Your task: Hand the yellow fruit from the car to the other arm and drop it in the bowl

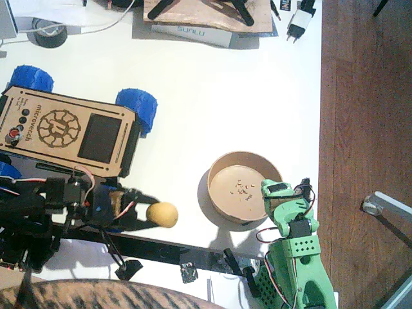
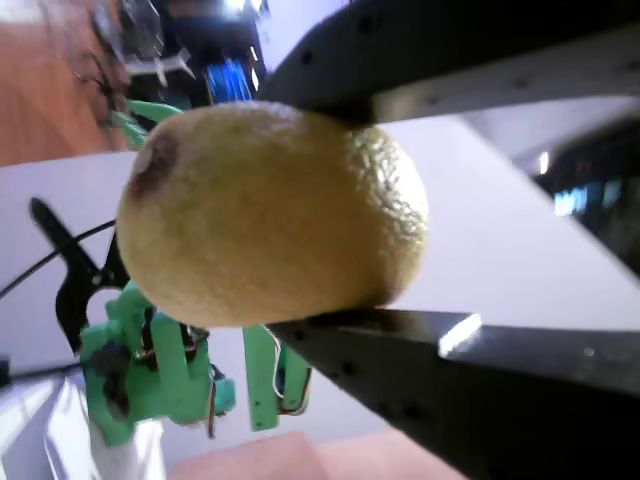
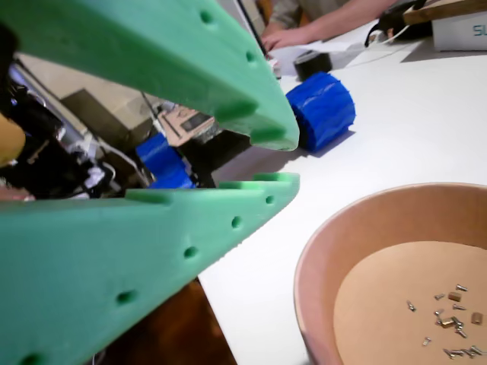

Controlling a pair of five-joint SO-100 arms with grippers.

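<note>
We see the yellow fruit (image 1: 162,214) held at the very tip of the left gripper (image 1: 149,216), the black one, which reaches rightward from the lower left of the fixed view. In a wrist view the fruit (image 2: 270,215) fills the space between the two black fingers (image 2: 470,390): one presses on its top, the other under its lower side, so the jaws are closed upon it with most of its body sticking out past the tips. Its long axis runs across the jaws, roughly left to right in that view, with a dark stem spot at its left end. In the fixed view it looks nearly round, slightly longer toward the right, pointing toward the bowl (image 1: 222,169).

The fruit hangs over bare white table (image 1: 212,96), between the car (image 1: 64,132) and the bowl, clear of both. The car lies at upper left, its blue wheels (image 1: 138,107) showing at the corners.

The right gripper (image 1: 283,192), light green, sits at the bowl's right rim, well apart from the fruit. In a wrist view its green fingers (image 3: 190,46) stand a narrow gap apart at the tips (image 3: 278,160) with nothing between them, the bowl (image 3: 319,258) with small screws just beside.

A person's hand (image 3: 285,36) rests at the far table edge.
</note>
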